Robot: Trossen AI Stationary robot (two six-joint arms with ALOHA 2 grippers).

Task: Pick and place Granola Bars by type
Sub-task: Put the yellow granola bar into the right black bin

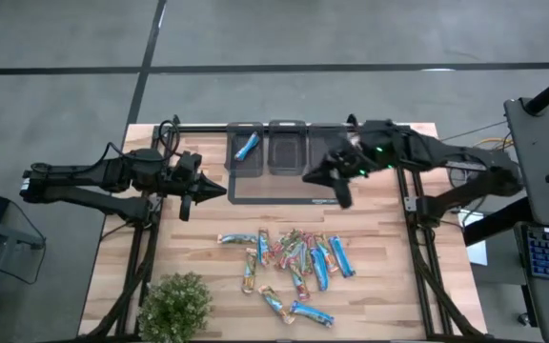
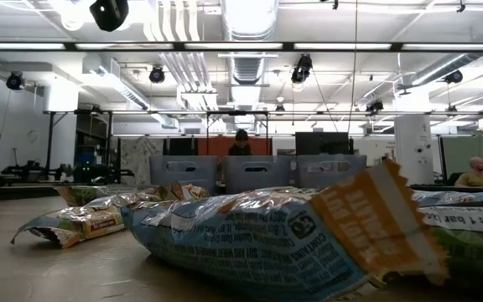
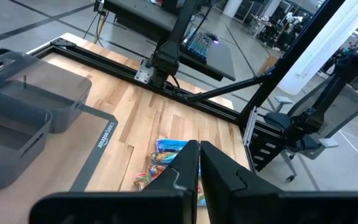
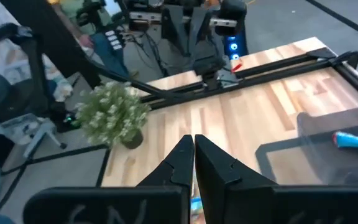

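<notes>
- High view is showing the Granola Bars (image 1: 289, 259) lying mid-table, one blue bar (image 1: 247, 146) sitting in the left bin (image 1: 246, 164)
- Wrist views are showing left gripper (image 3: 199, 163) and right gripper (image 4: 193, 154) pinched together, empty

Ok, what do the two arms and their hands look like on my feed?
Both arms are dark, jointed and slim. The left hand ends in two black, wedge-shaped fingers tapering to narrow tips; the right hand looks the same. The right arm shows small green lights near its wrist, and black cables trail behind the left arm.

The wooden table (image 1: 389, 286) carries scattered granola bars (image 1: 294, 255); a plant (image 1: 174, 305); three bins (image 1: 284, 148).
</notes>
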